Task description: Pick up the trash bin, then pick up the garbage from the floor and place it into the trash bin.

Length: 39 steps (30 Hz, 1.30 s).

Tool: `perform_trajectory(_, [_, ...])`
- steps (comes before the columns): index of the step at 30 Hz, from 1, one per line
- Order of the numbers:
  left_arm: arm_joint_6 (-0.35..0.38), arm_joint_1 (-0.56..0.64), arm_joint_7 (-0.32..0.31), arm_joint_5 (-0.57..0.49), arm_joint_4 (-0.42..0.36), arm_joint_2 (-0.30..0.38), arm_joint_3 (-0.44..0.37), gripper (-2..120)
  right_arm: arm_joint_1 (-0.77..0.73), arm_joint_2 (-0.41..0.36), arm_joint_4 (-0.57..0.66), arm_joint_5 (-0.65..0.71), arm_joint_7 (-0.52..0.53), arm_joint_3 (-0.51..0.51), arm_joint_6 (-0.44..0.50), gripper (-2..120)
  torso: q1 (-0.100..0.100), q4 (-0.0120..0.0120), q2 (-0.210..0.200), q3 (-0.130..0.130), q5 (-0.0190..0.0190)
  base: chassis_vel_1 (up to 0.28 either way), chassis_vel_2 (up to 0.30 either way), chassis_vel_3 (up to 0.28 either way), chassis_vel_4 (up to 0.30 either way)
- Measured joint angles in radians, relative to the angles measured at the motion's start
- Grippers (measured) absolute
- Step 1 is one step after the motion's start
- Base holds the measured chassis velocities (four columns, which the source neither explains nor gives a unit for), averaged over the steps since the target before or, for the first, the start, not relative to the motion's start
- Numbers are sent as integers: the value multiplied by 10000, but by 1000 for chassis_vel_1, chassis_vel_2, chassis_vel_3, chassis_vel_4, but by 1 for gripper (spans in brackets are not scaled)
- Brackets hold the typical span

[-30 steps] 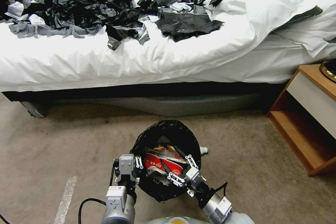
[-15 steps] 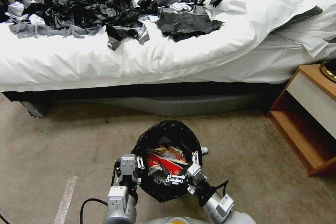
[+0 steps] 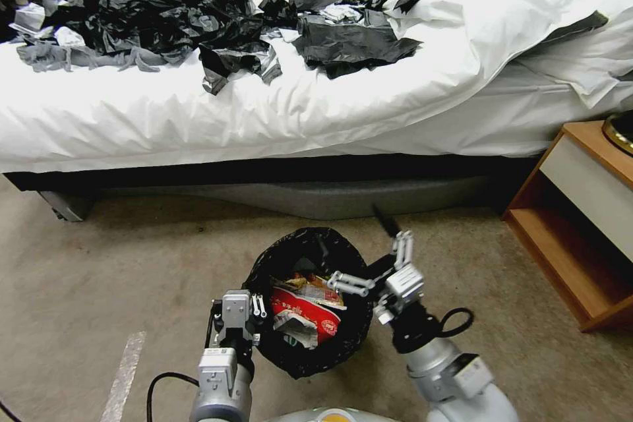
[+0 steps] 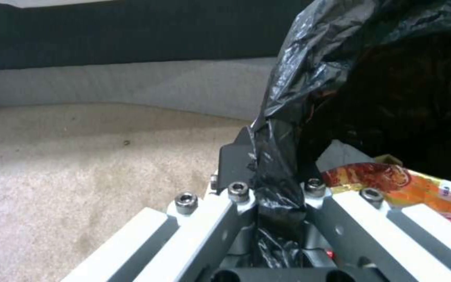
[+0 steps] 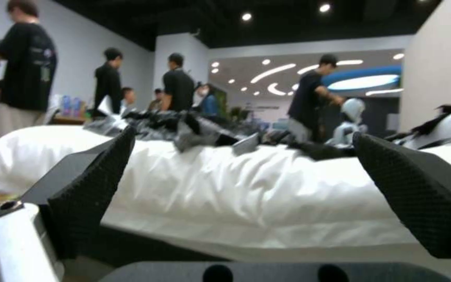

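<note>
Nearest me: my left gripper (image 3: 254, 314), clamped on the near-left rim of the trash bin (image 3: 267, 270); the left wrist view shows the black liner (image 4: 272, 164) pinched between the two fingers (image 4: 236, 156).

Trash bin: just in front of my base, above the beige carpet (image 3: 99, 264), black bag folded over its rim. Inside I count a red wrapper (image 3: 306, 316), a yellow-orange wrapper (image 3: 313, 287) and crumpled white scraps (image 3: 290, 326).

My right gripper (image 3: 356, 254): at the bin's right rim, fingers spread wide and empty, pointing toward the bed; both black pads (image 5: 87, 188) stand well apart in the right wrist view.

Farther right: a wooden nightstand (image 3: 580, 211).

Beyond the bin: a bed (image 3: 264, 119) with white sheets, and on top of it a heap of black and grey plastic sheets (image 3: 184, 20).
</note>
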Motion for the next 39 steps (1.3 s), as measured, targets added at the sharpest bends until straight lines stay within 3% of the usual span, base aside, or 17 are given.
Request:
perform_trajectory(9, [61,-49,-44,-363,-122,39,-349,1,-622,661,-144,-252,1218,1534,224,100,0,0,0,0,1,0,0,0,0])
perform_trajectory(15, [136,-167,-66,-564,-193,57,-541,1,-1021,803,-1046,-289,1338,2504,851,100,-1,0,0,0,2,0,0,0,0])
perform_trajectory(24, [194,-285,-78,-667,-206,48,-640,1,-1216,754,-1592,23,1008,3075,1239,100,-1,0,0,0,1,0,0,0,0])
perform_trajectory(32, [199,-234,-82,-655,-229,57,-600,1,-515,516,-1997,152,216,3411,1092,100,-1,0,0,0,2,0,0,0,0])
perform_trajectory(37, [199,-281,-94,-649,-185,146,-602,1,535,-183,-2792,176,-1834,3811,1046,100,0,1,0,0,2,0,0,0,0])
perform_trajectory(39, [199,-291,-95,-652,-170,158,-604,1,728,-377,-2957,174,-2133,3803,988,100,0,0,-1,0,3,0,0,0,0])
